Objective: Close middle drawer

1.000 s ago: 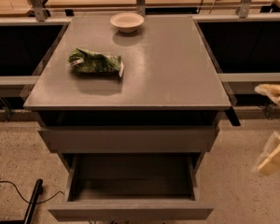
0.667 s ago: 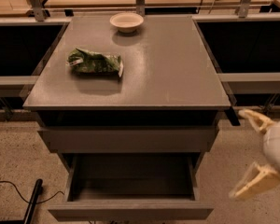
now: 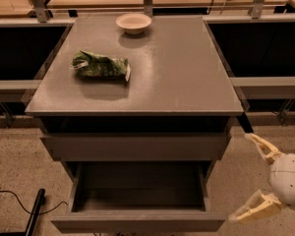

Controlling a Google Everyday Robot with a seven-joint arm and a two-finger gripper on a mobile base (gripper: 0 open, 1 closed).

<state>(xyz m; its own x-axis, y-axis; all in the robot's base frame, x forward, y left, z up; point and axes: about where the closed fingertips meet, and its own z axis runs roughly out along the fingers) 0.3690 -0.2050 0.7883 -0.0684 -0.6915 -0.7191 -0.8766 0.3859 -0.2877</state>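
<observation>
The middle drawer (image 3: 137, 221) is pulled far out of the grey cabinet, low in the camera view. Its plain flat front faces me and its shallow box (image 3: 140, 186) looks empty. My gripper (image 3: 240, 178) is at the lower right, just right of the drawer's front corner and apart from it. It is open and holds nothing, with one cream finger (image 3: 259, 148) up by the upper drawer's right end and the other finger (image 3: 253, 210) down level with the open drawer's front.
Above the open drawer is another grey drawer front (image 3: 135, 146), nearly flush. On the cabinet top (image 3: 187, 73) lie a green chip bag (image 3: 101, 65) and a white bowl (image 3: 133, 22). Dark bays flank the cabinet. A black cable and post (image 3: 33, 211) are on the floor at left.
My gripper has moved down and to the left, closer to the right side of the open drawer. The drawer and the things on top have not moved.
</observation>
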